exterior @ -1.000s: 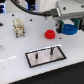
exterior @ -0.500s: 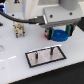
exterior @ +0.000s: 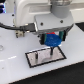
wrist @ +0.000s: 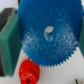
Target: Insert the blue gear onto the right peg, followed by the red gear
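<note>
The gripper (exterior: 53,41) now hangs lower over the desk (exterior: 15,65) than a second ago, when it sat up near the far edge, and it has travelled toward the grey plate (exterior: 45,56). The blue gear (exterior: 53,39), already between the fingers half a second ago, now sits down close to the plate's end at the exterior view's right. The red gear (wrist: 28,71), seen lying on the desk a second ago, is now partly hidden in the exterior view.

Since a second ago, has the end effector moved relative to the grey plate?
Yes. The end effector came down and toward the exterior view's left, now over the grey plate.
</note>
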Robot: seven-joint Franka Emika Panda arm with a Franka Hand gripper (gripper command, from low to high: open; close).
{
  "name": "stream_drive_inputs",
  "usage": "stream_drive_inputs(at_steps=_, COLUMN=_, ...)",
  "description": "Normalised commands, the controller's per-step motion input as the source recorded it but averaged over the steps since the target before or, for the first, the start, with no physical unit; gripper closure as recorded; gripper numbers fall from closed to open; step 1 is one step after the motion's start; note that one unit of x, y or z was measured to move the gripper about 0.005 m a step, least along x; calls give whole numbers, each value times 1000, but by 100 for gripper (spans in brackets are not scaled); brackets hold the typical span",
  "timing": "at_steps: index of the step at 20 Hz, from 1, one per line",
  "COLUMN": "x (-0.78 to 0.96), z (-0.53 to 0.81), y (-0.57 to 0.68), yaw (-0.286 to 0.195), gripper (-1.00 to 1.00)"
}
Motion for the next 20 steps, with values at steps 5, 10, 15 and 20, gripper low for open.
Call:
stream_drive_inputs(at_steps=5, x=401, z=0, y=0, yaw=0, gripper=100)
stream_drive_inputs(at_steps=10, x=358, z=-19, y=12, yaw=0, gripper=100)
stream_drive_inputs(at_steps=15, x=223, z=-73, y=115, yaw=0, gripper=100)
stream_drive_inputs(at_steps=20, x=307, z=-97, y=51, yaw=0, gripper=100)
